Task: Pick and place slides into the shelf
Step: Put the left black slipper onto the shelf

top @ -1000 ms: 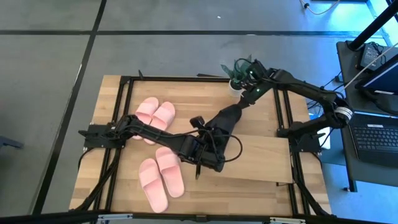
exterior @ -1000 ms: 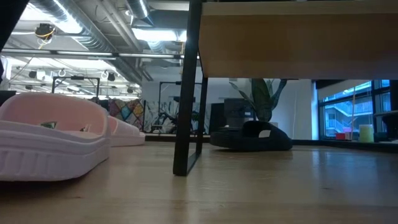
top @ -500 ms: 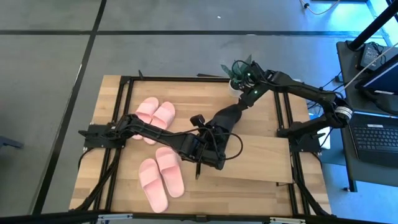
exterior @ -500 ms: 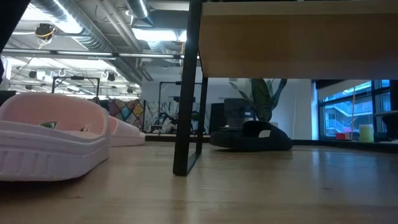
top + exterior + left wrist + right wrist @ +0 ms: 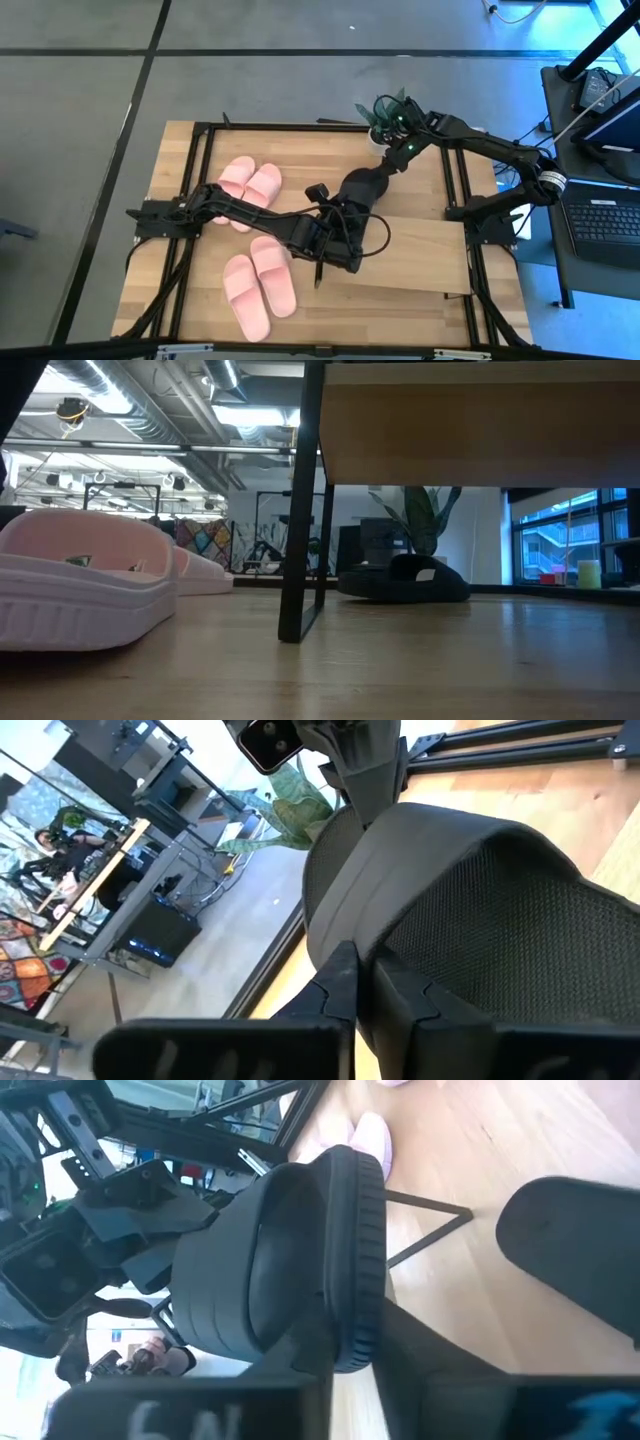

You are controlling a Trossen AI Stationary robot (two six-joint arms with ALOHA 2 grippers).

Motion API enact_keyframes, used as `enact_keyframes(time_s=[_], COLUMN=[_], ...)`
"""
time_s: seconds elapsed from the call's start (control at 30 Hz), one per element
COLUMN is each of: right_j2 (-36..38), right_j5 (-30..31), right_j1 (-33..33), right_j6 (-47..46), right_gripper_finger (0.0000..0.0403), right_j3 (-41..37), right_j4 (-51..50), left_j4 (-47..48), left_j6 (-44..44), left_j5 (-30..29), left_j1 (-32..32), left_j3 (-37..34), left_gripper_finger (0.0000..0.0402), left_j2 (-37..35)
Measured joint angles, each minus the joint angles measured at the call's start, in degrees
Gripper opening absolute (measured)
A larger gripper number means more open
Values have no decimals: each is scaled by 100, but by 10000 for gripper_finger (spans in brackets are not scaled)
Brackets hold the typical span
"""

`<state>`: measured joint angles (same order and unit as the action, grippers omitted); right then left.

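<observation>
Both end effectors clamp one black slide [image 5: 362,187] — right end effector [image 5: 392,163] at its far end, left end effector [image 5: 335,212] nearer — held up diagonally in the air at the shelf's edge; pink slides [image 5: 258,285] sit left on the bench [image 5: 185,135].

The wooden tabletop [image 5: 420,270] fills the middle of the high view, its pale planks bounded by a black metal frame [image 5: 205,128] that runs along its edges. Around it lies grey floor [image 5: 90,120] crossed by dark seams. At the right edge of that view a laptop [image 5: 600,225] sits open on a dark stand, with another dark device [image 5: 598,88] in the upper right corner. A potted plant [image 5: 380,115] stands at the table's far edge, top centre. In the low view, ceiling ducts and lights [image 5: 150,405] fill the upper left, a leafy plant [image 5: 425,515] stands right of centre, and a bright window [image 5: 560,540] shows at the right.
</observation>
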<state>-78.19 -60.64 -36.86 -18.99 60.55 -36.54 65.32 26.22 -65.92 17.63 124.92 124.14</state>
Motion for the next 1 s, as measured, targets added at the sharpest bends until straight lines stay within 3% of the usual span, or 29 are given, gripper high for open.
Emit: enact_keyframes(time_s=[0.33,0.67,0.9,1.0], right_j2=[0,2,2,2], right_j5=[-31,-46,-46,-44], right_j1=[7,7,4,11], right_j6=[0,-23,-42,-178], right_gripper_finger=[45,45,47,47], right_j3=[0,-2,-2,-2], right_j4=[-9,-17,3,83], left_j4=[-73,-104,-23,60], left_j6=[-253,162,-57,-84], left_j5=[227,648,2054,2145], left_j1=[85,72,96,133], left_j3=[2,2,2,2], left_gripper_finger=[59,148,164,165], left_j2=[0,-20,-506,-823])
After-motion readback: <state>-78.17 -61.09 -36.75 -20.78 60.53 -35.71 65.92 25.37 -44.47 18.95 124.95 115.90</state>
